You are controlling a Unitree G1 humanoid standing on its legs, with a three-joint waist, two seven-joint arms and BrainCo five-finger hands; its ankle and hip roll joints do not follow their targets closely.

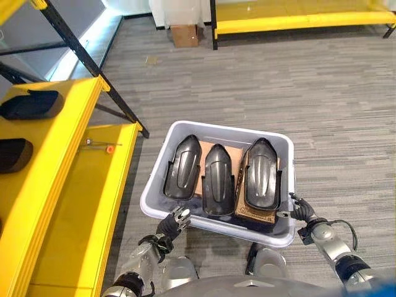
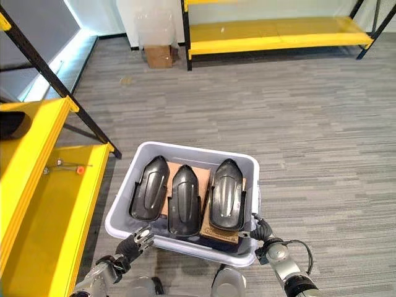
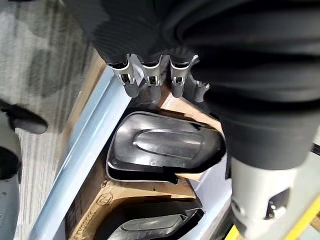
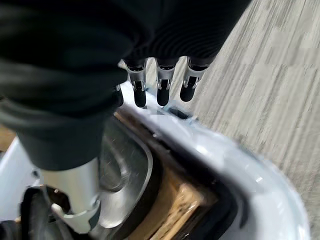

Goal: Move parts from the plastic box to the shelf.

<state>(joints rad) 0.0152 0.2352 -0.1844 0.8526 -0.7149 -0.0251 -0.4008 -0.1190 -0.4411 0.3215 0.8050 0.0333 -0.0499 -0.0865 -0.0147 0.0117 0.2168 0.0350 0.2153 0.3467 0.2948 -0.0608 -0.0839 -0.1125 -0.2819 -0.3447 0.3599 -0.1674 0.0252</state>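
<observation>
A pale grey plastic box (image 1: 224, 129) sits in front of me over the carpet. It holds three black moulded parts side by side on brown cardboard: left part (image 1: 182, 167), middle part (image 1: 218, 178), right part (image 1: 261, 173). My left hand (image 1: 175, 221) is at the box's near left corner, its fingers (image 3: 150, 75) open beside the rim. My right hand (image 1: 302, 210) is at the near right corner, fingers (image 4: 162, 87) open beside the rim (image 4: 235, 160). The yellow shelf (image 1: 80, 204) runs along my left.
Two more black parts (image 1: 31, 105) (image 1: 12, 154) lie on the shelf's upper level. A small orange-tipped item (image 1: 109, 149) rests on its lower board. Black slanted shelf struts (image 1: 93, 62) stand nearby. Far off are a cardboard carton (image 1: 184, 34) and another yellow shelf (image 1: 297, 15).
</observation>
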